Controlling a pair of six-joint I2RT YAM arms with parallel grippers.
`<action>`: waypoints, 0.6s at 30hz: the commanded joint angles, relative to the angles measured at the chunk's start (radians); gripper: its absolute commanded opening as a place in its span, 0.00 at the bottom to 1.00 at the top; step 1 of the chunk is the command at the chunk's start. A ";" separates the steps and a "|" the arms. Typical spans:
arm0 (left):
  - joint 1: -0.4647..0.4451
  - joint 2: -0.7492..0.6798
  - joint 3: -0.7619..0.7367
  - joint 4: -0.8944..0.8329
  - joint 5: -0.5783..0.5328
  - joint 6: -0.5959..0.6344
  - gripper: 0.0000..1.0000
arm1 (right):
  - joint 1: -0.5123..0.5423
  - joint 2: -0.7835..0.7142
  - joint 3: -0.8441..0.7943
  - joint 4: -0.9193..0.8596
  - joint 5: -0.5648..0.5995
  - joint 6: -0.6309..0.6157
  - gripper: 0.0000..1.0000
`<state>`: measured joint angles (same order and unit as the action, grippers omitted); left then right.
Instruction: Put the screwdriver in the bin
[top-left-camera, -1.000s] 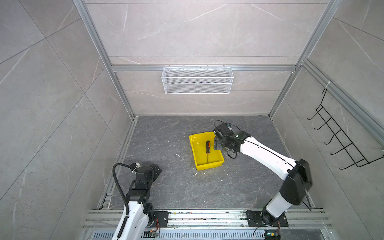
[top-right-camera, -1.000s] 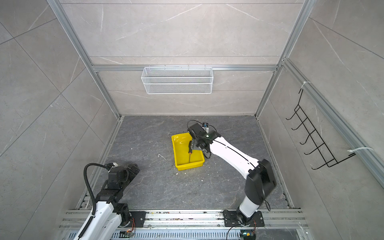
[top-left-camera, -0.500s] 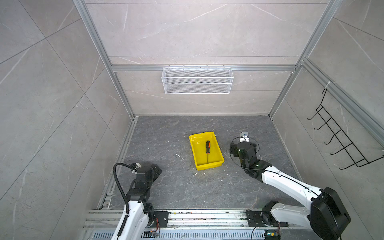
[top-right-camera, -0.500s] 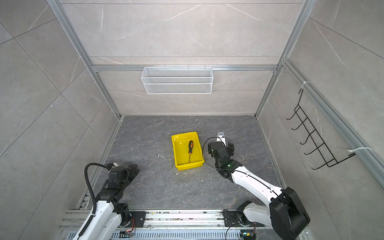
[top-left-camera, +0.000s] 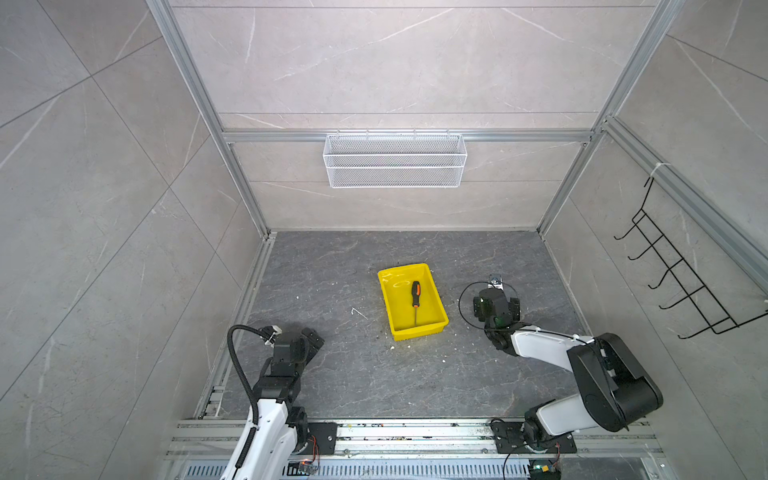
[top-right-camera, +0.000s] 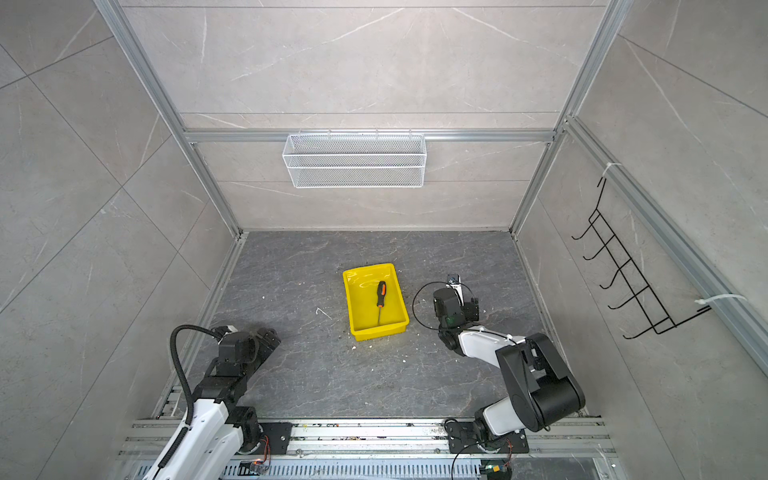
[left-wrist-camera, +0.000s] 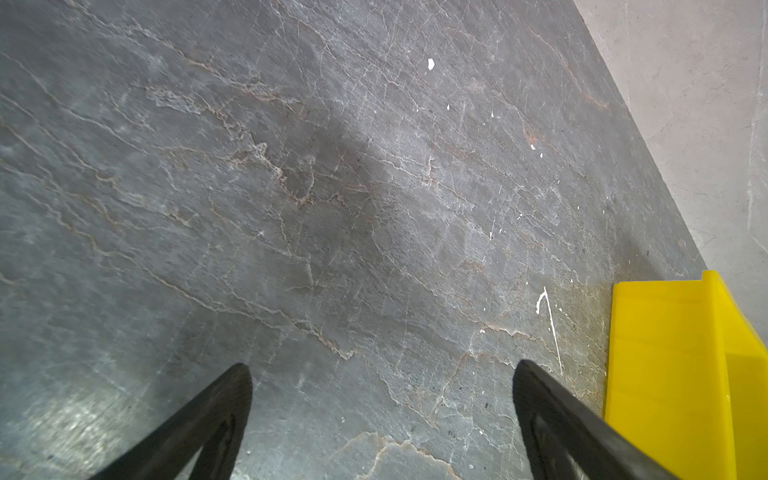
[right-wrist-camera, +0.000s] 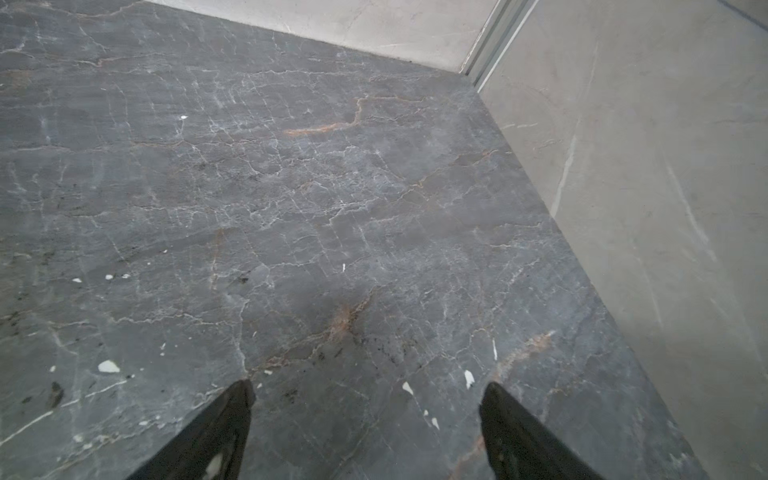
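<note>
Screwdriver (top-left-camera: 415, 297) location: flat on the glossy floor of the bin (top-left-camera: 419, 331), fully inside the low yellow walls, touched by neither gripper. Black-and-orange handle toward the back wall; thin dark shaft toward the robot bases, tip close to the near wall of the bin. Same placement in both top views, screwdriver (top-right-camera: 380, 297) roughly along the long axis of the bin (top-right-camera: 376, 330).

Bin location: on the dark stone tabletop (top-left-camera: 332, 374), near the middle, between the two arms, long axis front to back with a slight skew.

Left gripper (left-wrist-camera: 381, 368): jaws wide apart, holding nothing, low over bare tabletop toward the front left. From the left wrist camera: only stone between the black fingers (left-wrist-camera: 216, 407); outer wall of the bin (left-wrist-camera: 665, 374) at the edge of the view, past one finger.

Right gripper (right-wrist-camera: 368, 387): jaws wide apart, holding nothing, to the right of the bin and clear of it. From the right wrist camera: tabletop with white flecks (right-wrist-camera: 109, 366) between the fingers (right-wrist-camera: 224, 424), pale wall panels (right-wrist-camera: 648, 174) meeting in a corner beyond.

Surroundings: white wire-mesh basket (top-left-camera: 395, 166) hung on the back wall; black hook rack (top-left-camera: 681, 282) on the right wall.
</note>
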<state>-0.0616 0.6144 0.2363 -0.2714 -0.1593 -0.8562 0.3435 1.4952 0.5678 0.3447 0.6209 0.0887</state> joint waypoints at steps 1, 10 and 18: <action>0.002 0.001 0.020 0.031 -0.017 -0.014 1.00 | -0.037 -0.010 0.026 0.016 -0.071 -0.003 0.87; 0.002 0.006 0.019 0.033 -0.011 -0.014 1.00 | -0.130 -0.041 -0.255 0.580 -0.218 -0.085 1.00; 0.002 0.006 0.018 0.039 -0.007 -0.014 1.00 | -0.170 0.038 -0.291 0.718 -0.304 -0.089 1.00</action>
<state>-0.0616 0.6170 0.2363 -0.2604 -0.1585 -0.8562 0.1776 1.5131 0.2790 0.9535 0.3542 0.0208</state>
